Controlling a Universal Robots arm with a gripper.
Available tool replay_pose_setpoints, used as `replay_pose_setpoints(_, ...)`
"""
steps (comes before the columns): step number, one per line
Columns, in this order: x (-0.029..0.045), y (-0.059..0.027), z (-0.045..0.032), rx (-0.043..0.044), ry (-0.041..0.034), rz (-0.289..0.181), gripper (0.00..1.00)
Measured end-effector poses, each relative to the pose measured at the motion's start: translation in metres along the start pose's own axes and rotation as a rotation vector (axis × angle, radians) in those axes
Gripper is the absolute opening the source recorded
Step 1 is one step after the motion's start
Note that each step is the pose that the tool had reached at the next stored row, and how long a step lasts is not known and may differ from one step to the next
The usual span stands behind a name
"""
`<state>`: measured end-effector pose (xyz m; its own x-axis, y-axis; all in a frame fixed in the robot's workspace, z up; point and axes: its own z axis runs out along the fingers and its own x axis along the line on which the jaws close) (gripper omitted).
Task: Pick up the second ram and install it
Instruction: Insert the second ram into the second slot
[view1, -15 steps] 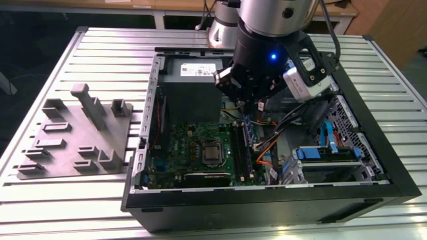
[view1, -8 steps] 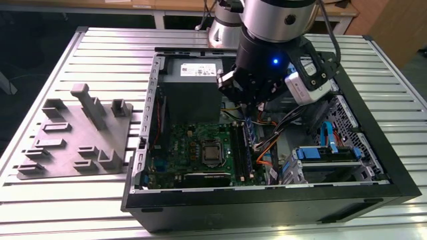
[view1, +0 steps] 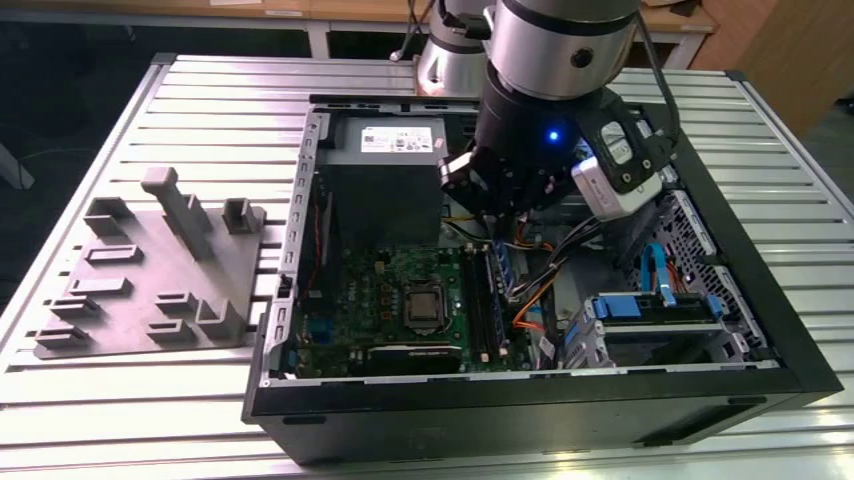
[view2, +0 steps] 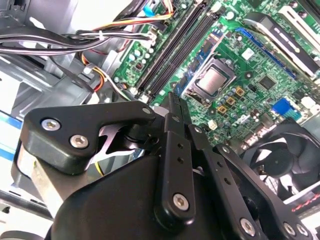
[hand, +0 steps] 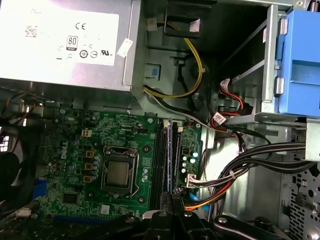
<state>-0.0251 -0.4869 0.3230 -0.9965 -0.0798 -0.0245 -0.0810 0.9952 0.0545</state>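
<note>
My gripper (view1: 501, 228) hangs inside the open computer case (view1: 774, 330), over the far end of the motherboard's memory slots (view1: 483, 300). In both wrist views its black fingers (view2: 175, 150) close together on a long bluish card, the second ram (view2: 172, 102), which sticks out far past the fingertips (hand: 173, 202). The long black memory slots (view2: 175, 50) lie right beside the held card, roughly in line with it.
The CPU socket (hand: 118, 172) sits beside the slots, with the power supply (hand: 60, 40) behind them. Cable bundles (hand: 240, 170) and a blue drive cage (view1: 647, 305) crowd the other side. A grey fixture plate with blocks (view1: 147, 280) lies on the exterior view's left.
</note>
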Motion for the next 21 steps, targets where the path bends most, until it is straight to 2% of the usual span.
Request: replay_pose_setpoints(21, 0.0005, -0.0014, 0.0255, 0.0, 0.0, 0.0, 0.11)
